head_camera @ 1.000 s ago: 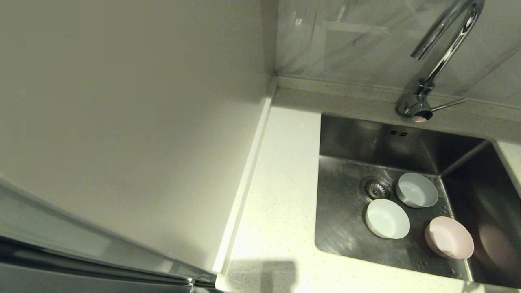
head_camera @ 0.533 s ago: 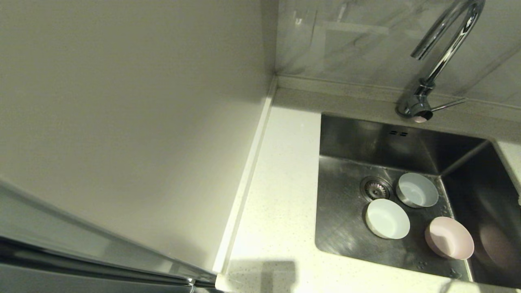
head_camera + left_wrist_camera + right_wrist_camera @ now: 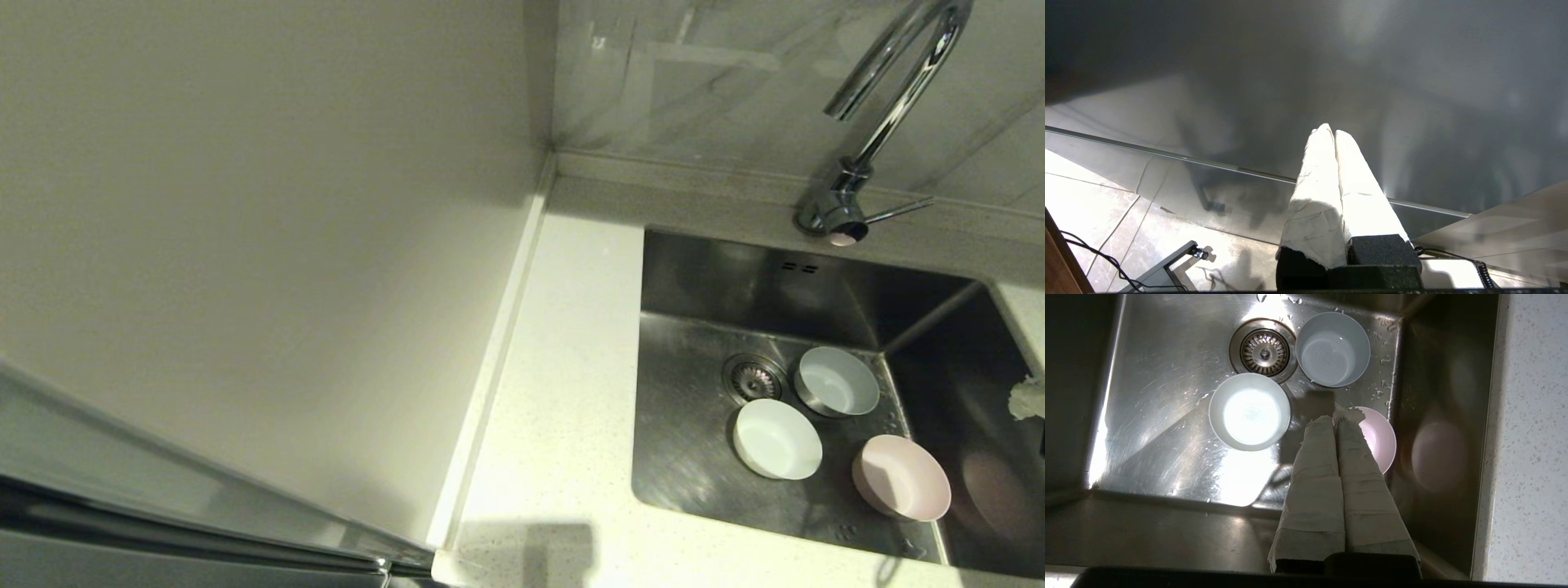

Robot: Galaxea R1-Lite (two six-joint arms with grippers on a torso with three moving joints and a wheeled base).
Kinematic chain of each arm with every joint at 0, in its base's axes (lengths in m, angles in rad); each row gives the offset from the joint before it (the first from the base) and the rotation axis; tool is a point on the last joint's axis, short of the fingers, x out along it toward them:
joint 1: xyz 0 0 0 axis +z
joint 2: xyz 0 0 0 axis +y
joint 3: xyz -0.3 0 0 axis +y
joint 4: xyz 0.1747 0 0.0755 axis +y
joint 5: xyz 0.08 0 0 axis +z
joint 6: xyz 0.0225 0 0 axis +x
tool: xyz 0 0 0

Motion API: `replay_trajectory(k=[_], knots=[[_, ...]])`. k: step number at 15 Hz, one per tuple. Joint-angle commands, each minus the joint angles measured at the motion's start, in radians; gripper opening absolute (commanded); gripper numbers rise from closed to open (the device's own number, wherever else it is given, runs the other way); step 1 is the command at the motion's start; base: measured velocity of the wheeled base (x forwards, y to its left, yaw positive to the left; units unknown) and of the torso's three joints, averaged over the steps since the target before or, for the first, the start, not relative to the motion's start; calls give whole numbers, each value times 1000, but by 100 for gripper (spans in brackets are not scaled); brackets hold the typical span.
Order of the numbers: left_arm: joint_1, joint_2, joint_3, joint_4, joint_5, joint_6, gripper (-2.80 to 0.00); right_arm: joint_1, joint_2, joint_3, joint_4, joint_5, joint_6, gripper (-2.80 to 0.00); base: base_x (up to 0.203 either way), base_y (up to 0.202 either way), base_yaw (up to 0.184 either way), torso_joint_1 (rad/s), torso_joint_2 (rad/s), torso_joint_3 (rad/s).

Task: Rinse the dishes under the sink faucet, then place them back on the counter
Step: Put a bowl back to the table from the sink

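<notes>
- Three small bowls were seen standing on the floor of the steel sink (image 3: pixel 694 457), none of them on the counter (image 3: pixel 563 392).
- The grey-blue bowl (image 3: pixel 837 381) was placed just beside the round drain (image 3: pixel 753 378), towards the back of the basin.
- The white bowl (image 3: pixel 777 439) was set in front of the drain, near the grey-blue one but apart from it.
- The pink bowl (image 3: pixel 901 477) was found nearest the sink's right wall, in which its faint reflection was shown.
- Water drops were scattered on the sink floor around the bowls.
- The chrome tap (image 3: pixel 886 106) was mounted behind the basin, its thin lever (image 3: pixel 898 211) pointed to the right; no running water could be made out.
- The right gripper (image 3: pixel 1336 415) was held above the sink, its two cloth-wrapped fingers (image 3: pixel 1314 457) pressed together with nothing between them, the tips seen over the near edge of the pink bowl; whether the bowl was touched could not be told.
- In the head view only a pale tip of that gripper was shown at the right edge.
- The left gripper (image 3: pixel 1329 130) was parked away from the sink, over a tiled floor, its wrapped fingers closed on nothing.
</notes>
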Motion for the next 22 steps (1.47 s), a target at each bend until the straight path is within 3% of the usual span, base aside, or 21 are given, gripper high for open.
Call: replay_trajectory(k=[1,8,11,22], knots=[[-1,-3,0,0,0,-1,-280,-2,-2,13,-1,-1,6,-280,0,0,0,0,0,0],[-1,-3,0,0,0,0,-280,-2,-77,91,-1,-18,32,-280,0,0,0,0,0,0],[0,-3,0,0,0,0,-280,-2,-82,90,-1,-49,30,-280,0,0,0,0,0,0],[0,-3,0,0,0,0,-280,1,7,55,-4,-44,32,-280,0,0,0,0,0,0]])
